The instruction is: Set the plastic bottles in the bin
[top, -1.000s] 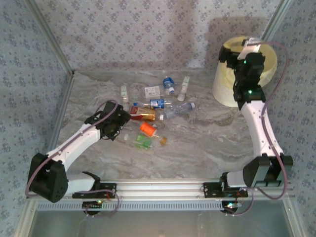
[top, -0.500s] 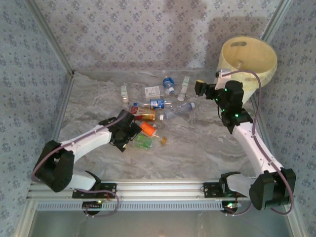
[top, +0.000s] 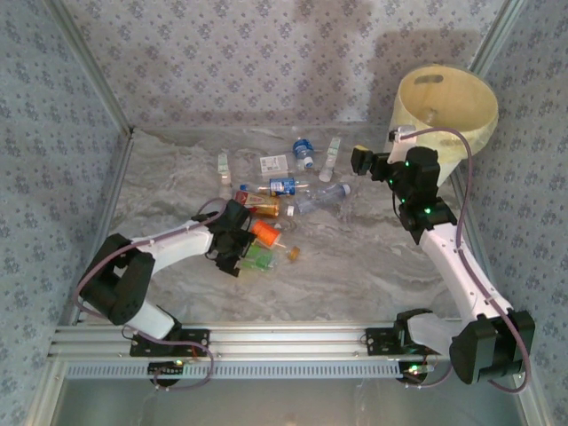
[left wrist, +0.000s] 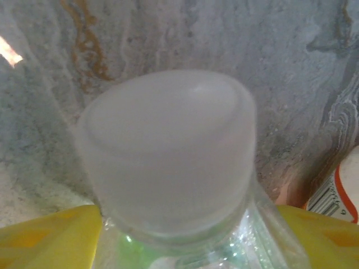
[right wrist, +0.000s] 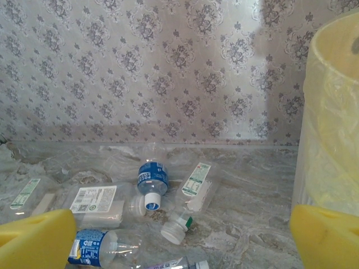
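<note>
Several plastic bottles lie scattered mid-table: a blue-labelled one (top: 303,151) (right wrist: 151,176), a green-labelled one (top: 333,153) (right wrist: 196,182), a clear one (top: 324,195), an orange one (top: 264,232) and a green-tinted one (top: 259,257). My left gripper (top: 238,253) (left wrist: 185,241) is down at the green-tinted bottle. Its white cap (left wrist: 168,151) is close up, with a yellow pad on each side of the body; the jaws look open around it. My right gripper (top: 359,160) (right wrist: 182,241) hangs open and empty, left of the cream bin (top: 444,106) (right wrist: 336,112).
A flat pack with a white label (top: 274,163) (right wrist: 95,202) and a small bottle (top: 223,165) lie at the back of the pile. Patterned walls close in the table on three sides. Bare marble lies between the pile and the bin.
My left gripper moved right and down onto the green-tinted bottle. My right arm came down from above the bin to its left side, then held nearly still.
</note>
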